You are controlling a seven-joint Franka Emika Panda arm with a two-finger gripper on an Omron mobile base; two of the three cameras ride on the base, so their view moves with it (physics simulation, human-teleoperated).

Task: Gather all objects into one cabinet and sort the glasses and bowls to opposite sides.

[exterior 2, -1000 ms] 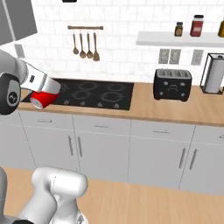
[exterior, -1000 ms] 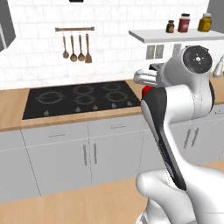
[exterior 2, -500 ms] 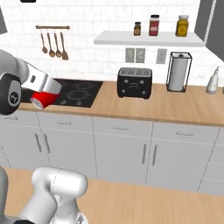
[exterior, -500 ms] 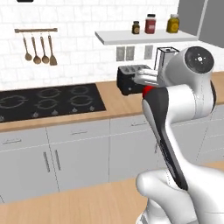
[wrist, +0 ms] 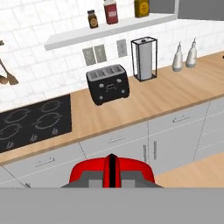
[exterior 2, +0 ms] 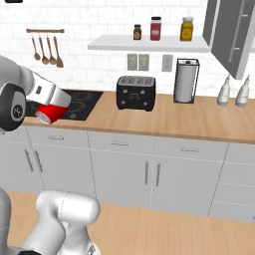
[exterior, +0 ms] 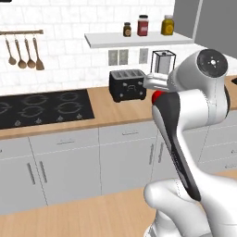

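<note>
At the left of the right base view, the red gripper [exterior 2: 50,113] is empty, held out in front of the counter [exterior 2: 199,122], I judge so it travels safely toward the cabinet [exterior 2: 234,35] at the upper right. Moving rightward, I count one hob [exterior 2: 74,103], four hanging utensils [exterior 2: 46,49], one toaster [exterior 2: 135,92], three jars [exterior 2: 159,28] on the shelf [exterior 2: 149,45], one paper roll [exterior 2: 185,81] and two white shakers [exterior 2: 234,90].
</note>
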